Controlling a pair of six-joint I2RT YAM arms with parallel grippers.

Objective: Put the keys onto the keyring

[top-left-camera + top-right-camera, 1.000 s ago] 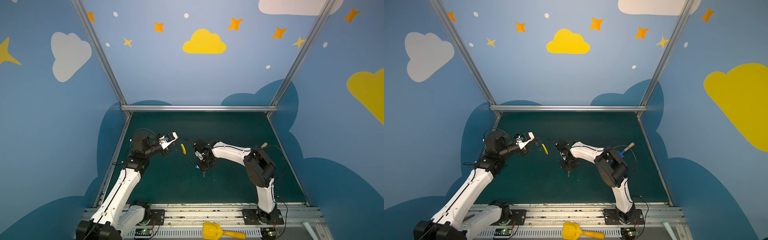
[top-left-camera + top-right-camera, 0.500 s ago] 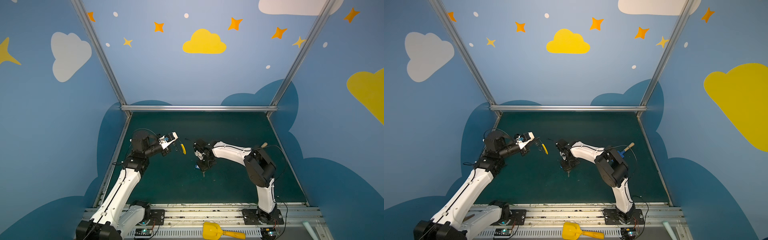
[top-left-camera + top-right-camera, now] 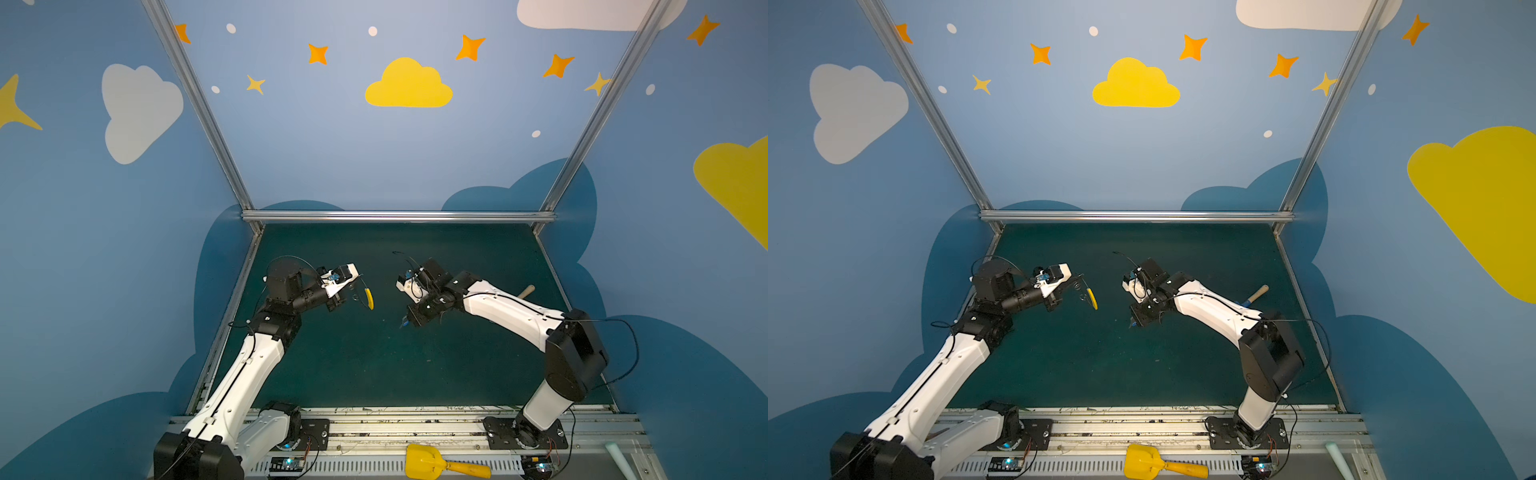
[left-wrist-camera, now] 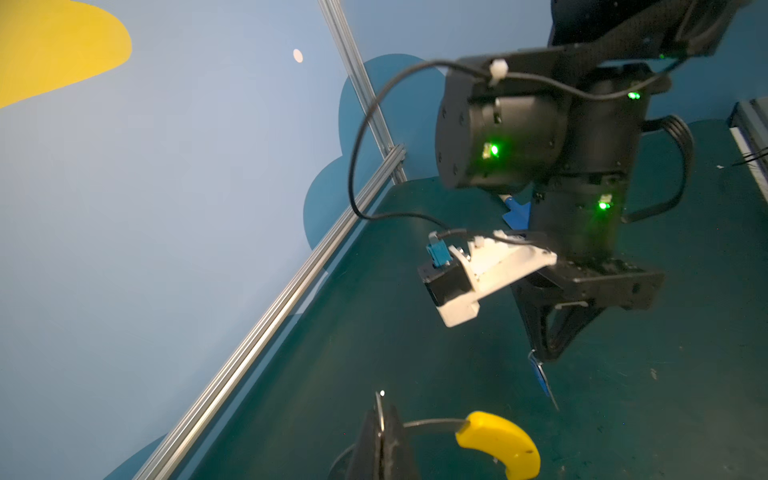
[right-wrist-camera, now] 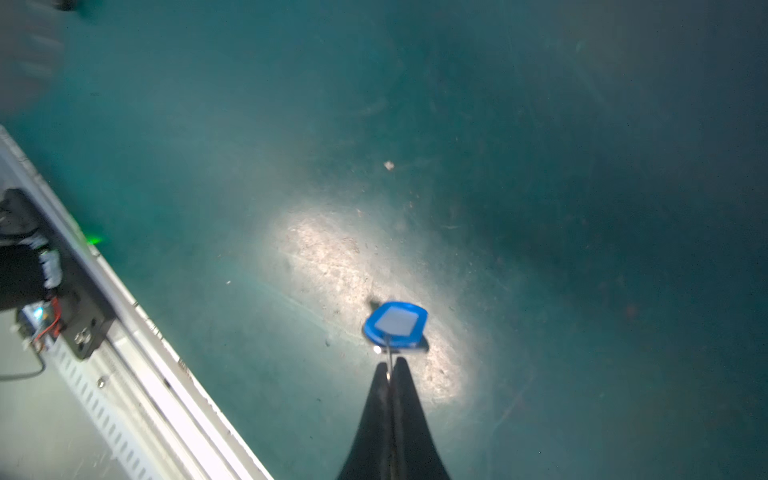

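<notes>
Currently, the keyring (image 4: 494,436) is being held above the worktop (image 3: 374,365) by the fully closed left fingers (image 4: 395,449). Opposite, the keys (image 5: 397,322) are being pinched above it by the closed right fingers (image 5: 409,399).

yellow scoop (image 3: 424,461); wood-handled shovel (image 3: 1257,293)
</notes>
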